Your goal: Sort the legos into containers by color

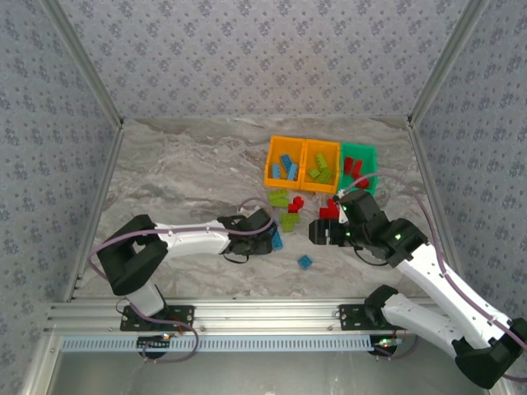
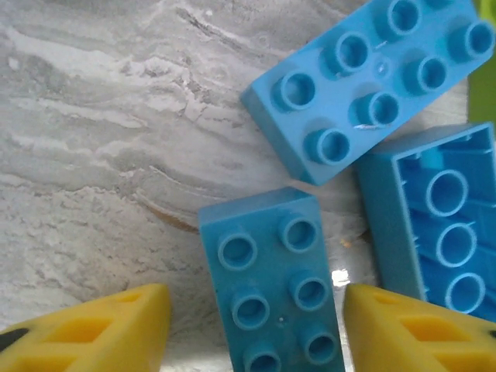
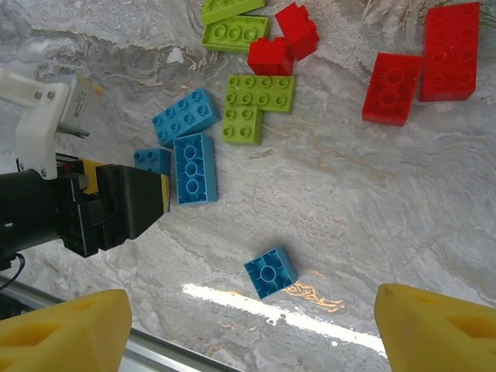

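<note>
Right gripper (image 3: 249, 332): jaws wide apart, both yellow fingertips (image 3: 66, 335) at the near edge of frame, nothing between them.

Marble table (image 3: 364, 201): one small blue brick (image 3: 270, 272) lies just ahead of the fingertips, near centre.

Further ahead and left, two blue bricks (image 3: 184, 115) lie side by side, one with its underside up. The left gripper (image 3: 151, 186) sits at a third blue brick (image 3: 151, 160); contact cannot be determined.

Ahead, centre: four lime green bricks (image 3: 260, 91) and two small red bricks (image 3: 271, 56).

Ahead, right: two larger red bricks (image 3: 392, 87), touching.
</note>
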